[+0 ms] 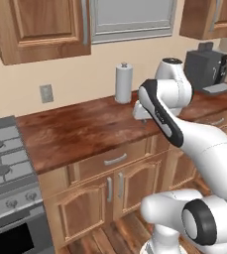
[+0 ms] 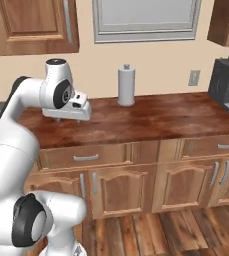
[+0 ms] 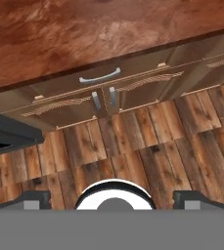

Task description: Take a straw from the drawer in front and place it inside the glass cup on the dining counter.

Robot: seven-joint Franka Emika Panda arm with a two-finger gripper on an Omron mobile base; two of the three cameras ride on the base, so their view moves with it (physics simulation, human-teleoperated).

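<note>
Drawer [image 3: 100,78] is shut, its panelled front flush under the counter edge, with its small metal bar handle [image 3: 100,76] in the upper middle of the hand view. The same drawer front sits at centre in the left base view [image 1: 112,161] and at left of centre in the right base view [image 2: 86,156].

Gripper [image 2: 66,120] hangs above the wood counter [image 2: 151,117] at the left of the right base view, apart from every surface. In the left base view the gripper [image 1: 141,119] is mostly hidden behind the arm. The two finger tips [image 3: 35,200] stand far apart at the bottom corners of the hand view; the spread is wide and nothing is held between them.

The hand view looks down past the counter edge and shows two cabinet doors [image 3: 133,93] below the drawer and a plank floor [image 3: 147,156]; a dark corner enters at its left edge.

The left base view shows a stove [image 1: 6,168] at the lower left and a wall outlet [image 1: 46,93] above the counter. Both base views show a paper towel roll [image 2: 126,86] upright at the back of the counter and a dark coffee machine [image 1: 206,67] toward the right. Upper cabinets [image 2: 33,25] and a grey window [image 2: 146,20] run along the top of the frame.
</note>
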